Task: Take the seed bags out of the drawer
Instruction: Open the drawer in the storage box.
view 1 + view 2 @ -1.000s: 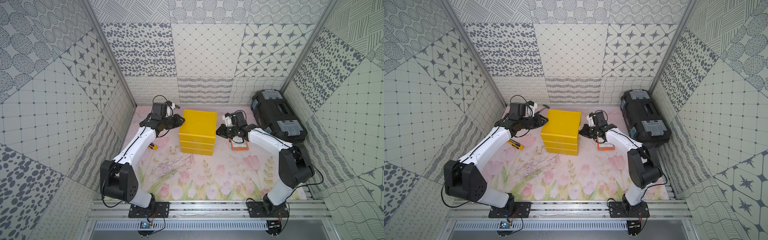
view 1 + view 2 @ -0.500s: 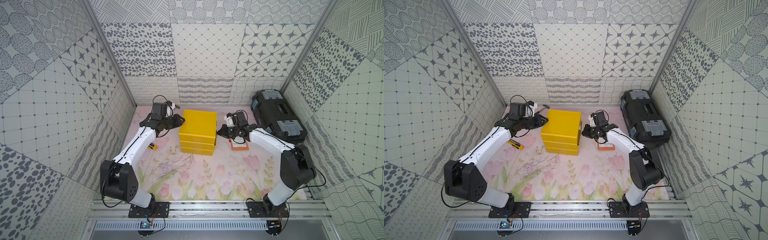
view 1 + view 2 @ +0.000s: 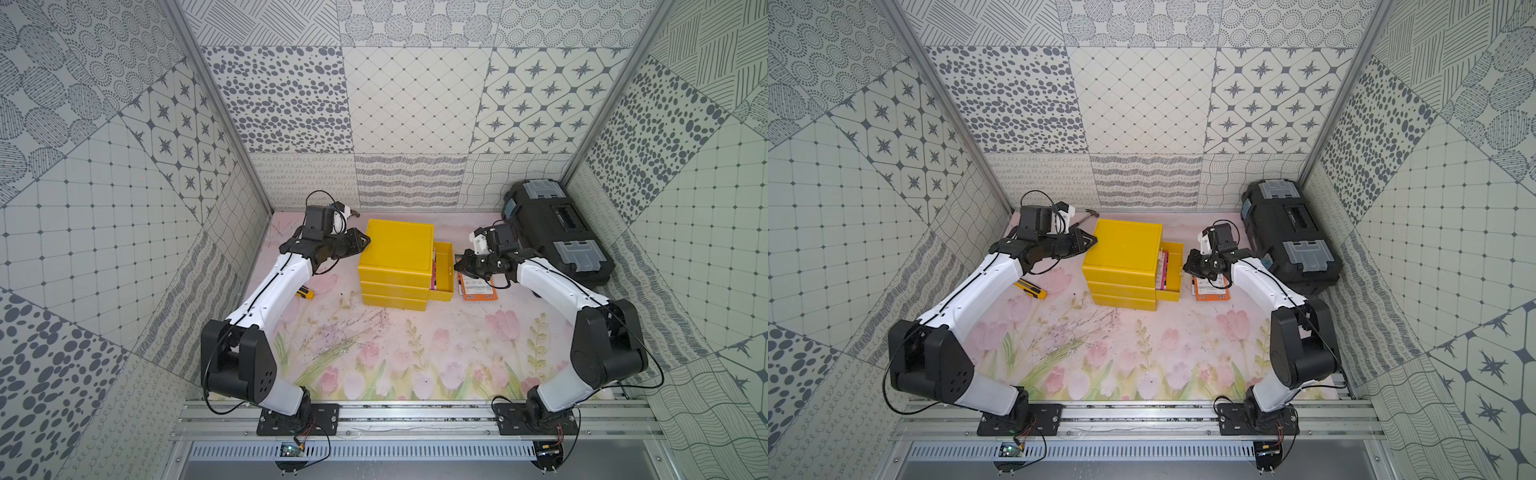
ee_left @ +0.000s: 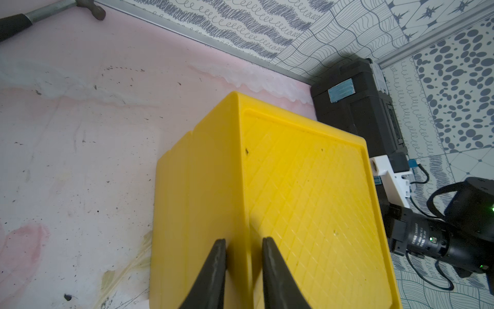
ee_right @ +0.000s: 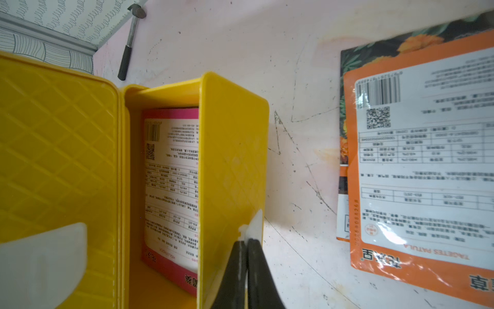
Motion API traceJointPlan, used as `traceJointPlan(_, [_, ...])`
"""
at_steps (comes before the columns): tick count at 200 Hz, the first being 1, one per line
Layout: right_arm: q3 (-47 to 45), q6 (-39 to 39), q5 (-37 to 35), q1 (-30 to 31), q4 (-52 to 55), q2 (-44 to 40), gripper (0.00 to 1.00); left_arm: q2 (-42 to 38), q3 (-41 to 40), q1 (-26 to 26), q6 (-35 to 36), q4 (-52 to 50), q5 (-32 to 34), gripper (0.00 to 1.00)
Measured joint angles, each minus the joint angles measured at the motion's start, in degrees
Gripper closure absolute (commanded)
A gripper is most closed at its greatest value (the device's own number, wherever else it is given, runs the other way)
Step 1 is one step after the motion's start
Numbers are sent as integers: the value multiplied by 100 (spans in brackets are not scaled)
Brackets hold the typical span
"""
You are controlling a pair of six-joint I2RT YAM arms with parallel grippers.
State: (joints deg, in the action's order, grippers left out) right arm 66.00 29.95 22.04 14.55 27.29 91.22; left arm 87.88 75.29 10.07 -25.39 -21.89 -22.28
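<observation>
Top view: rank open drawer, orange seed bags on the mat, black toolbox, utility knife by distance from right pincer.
1. Open drawer: touching; the right pincer is shut on its front tab.
2. Orange seed bags: on the mat, just beside the pincer.
3. Black toolbox: farther back, in the corner.
4. Utility knife: beyond the yellow cabinet, far side.

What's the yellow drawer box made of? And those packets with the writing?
The yellow drawer box looks like hard plastic: even colour, moulded diamond pattern, soft sheen. The pink seed bag inside and the orange seed bag outside look like glossy film or coated paper; the orange one shows glare.
</observation>
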Motion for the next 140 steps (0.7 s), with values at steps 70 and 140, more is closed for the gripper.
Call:
traceJointPlan(70, [-166,-254,85,-542,219,-190,100,4,0,0,0,0,-7,74])
traceJointPlan(140, [-186,-367,105,-632,262,-199,97,9,0,0,0,0,-9,75])
